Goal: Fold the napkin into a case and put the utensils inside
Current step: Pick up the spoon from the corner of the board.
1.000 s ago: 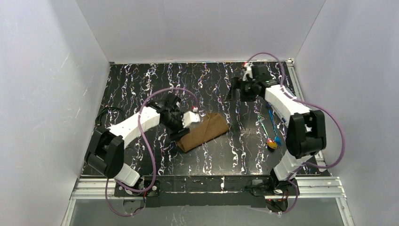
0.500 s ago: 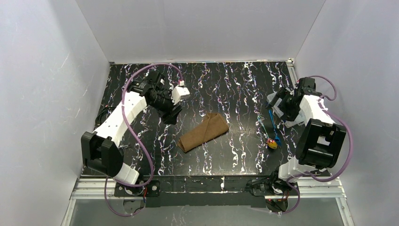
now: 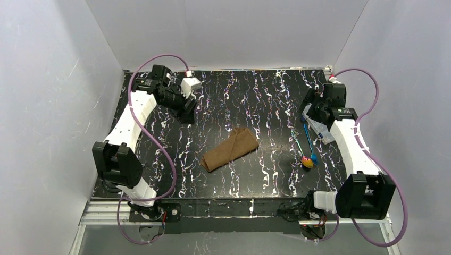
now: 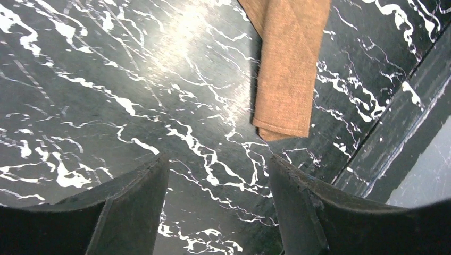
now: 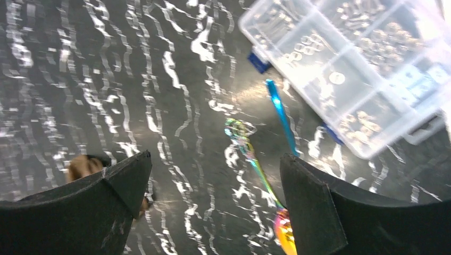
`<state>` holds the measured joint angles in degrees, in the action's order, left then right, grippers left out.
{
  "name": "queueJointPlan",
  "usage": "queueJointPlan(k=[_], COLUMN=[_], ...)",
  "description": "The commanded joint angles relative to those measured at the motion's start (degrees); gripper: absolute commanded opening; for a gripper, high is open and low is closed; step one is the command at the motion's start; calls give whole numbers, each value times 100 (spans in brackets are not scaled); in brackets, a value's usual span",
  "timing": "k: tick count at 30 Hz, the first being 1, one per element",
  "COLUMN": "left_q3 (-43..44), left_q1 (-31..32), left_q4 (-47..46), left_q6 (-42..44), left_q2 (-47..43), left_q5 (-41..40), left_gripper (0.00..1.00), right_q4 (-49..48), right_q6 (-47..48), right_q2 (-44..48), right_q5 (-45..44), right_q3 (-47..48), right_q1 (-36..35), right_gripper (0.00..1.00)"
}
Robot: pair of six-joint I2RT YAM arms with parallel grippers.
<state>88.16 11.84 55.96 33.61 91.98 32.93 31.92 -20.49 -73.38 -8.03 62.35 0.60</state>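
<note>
Moved since a second ago: both arms have swung outward. The left gripper [image 3: 187, 112], which was at the case's left end, now hangs over the far left of the table [image 3: 255, 90]. The right gripper [image 3: 311, 108] has come from the far middle to a spot above the utensils.
Unmoved: the case [image 3: 231, 149] and the utensils [image 3: 306, 146] lie where they lay.
Left tool: its jaws stand apart with nothing between them. In the left wrist view we see only bare table there, with one end of the case ahead of the fingertips.
Right tool: its jaws are spread wide and empty, and its own camera looks down on the utensils.
Case: the napkin is already a narrow layered pouch, lying slantwise at mid table. Neither gripper touches it, and we cannot tell which end is its mouth.
Utensils: these lie right of the case and well apart from it. They sit just beside a clear plastic box [image 3: 322, 130], and the far tip of the blue handle is close to that box.
Why so, as we judge it: the left arm has let go and backed off to leave the pouch undisturbed. The right arm is poised, fully spread, for a pick.
Progress: the folding looks done, but no utensil is inside yet.
Next move: thin handles lying flat on a hard top call for a low, square pinch, and the box may crowd one finger.
</note>
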Motion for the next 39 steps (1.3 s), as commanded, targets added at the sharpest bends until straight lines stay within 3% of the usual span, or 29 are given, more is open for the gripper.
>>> queueJointPlan(k=[1,3,7,23,34,39], left_q3=[510,552,473,745,805,812], left_q1=[-240,-340,-494,-674,-674,-674], left_q4=[187,202,135,615,836,872], left_q6=[-252,-291,-298,-366,-363,-385], left_q2=[112,135,76,206,133,164], left_q5=[283,344,363,82,-104,-170], left_gripper=[67,67,67,67,67,67], right_q4=[-937,-861,-260,-1215,-1820,-1950], right_q6=[-724,-627,-578,-778,-493,-575], right_q2=[-38,-260,-541,-1404,-2156,-2418], right_q5=[1398,1664,445,-917,-967,-800], right_q3=[-362,-341,-187,-1014,-935,-1001], right_q1=[148,168,54,-53,-35,-34], right_gripper=[99,99,99,97,97,90])
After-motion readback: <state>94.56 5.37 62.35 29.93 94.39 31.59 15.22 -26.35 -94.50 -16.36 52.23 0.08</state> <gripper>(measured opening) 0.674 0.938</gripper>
